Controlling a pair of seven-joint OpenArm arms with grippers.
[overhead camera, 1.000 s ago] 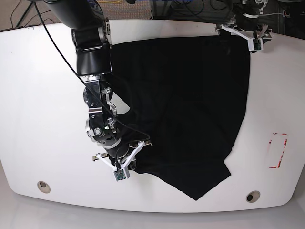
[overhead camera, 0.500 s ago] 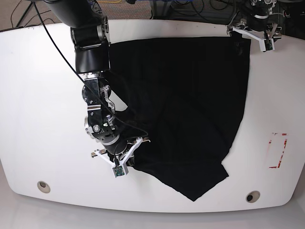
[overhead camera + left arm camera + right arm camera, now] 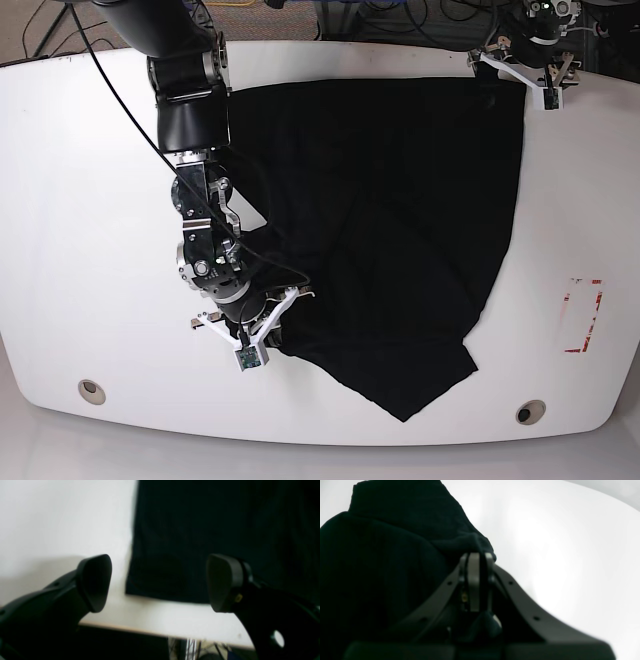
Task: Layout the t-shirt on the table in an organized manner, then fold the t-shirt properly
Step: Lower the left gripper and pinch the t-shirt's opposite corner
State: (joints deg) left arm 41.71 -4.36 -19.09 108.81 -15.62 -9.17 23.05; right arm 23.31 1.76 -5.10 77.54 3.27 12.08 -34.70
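Down at seven o'clock, right gripper [image 3: 476, 580] pinches the large black cloth t-shirt [image 3: 380, 220]; left gripper [image 3: 160, 582] gapes empty, hem may slip

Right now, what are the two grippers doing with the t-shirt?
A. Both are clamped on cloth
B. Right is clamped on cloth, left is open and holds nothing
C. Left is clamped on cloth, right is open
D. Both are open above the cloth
B. The right gripper has its jaws pinched on a fold of the t-shirt, while the left gripper stands wide open with nothing between its fingers.
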